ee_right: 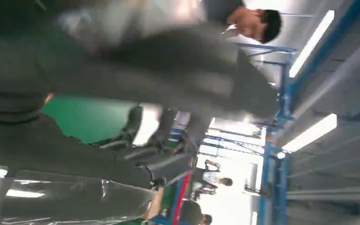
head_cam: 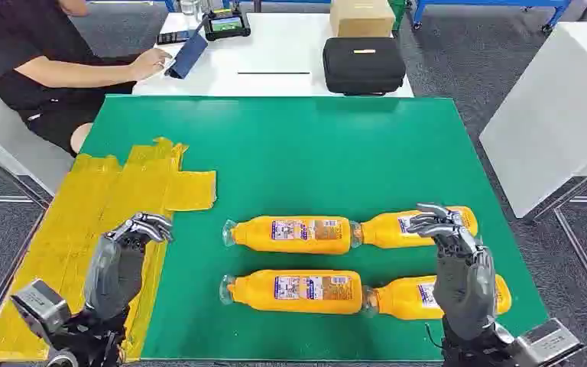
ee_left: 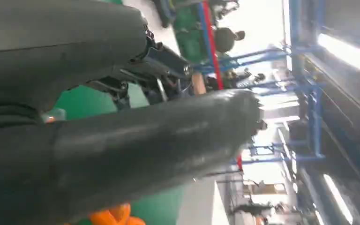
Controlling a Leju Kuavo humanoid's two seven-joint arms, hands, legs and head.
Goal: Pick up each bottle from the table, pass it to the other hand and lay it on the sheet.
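You are seeing four orange bottles point(head_cam: 299, 235) lying in two rows near the green table's point(head_cam: 313, 153) front edge, yellow sheet point(head_cam: 99, 206) covering its left edge, left hand point(head_cam: 122, 264) hovering empty with fingers apart, right hand point(head_cam: 462, 267) hovering likewise over the right-side bottles.

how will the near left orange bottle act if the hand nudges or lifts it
The near left bottle lies on its side on the green mat, so its round body would probably roll if nudged sideways. It looks full of orange liquid, so likely heavy for its size. The smooth plastic may slip in the fingers.
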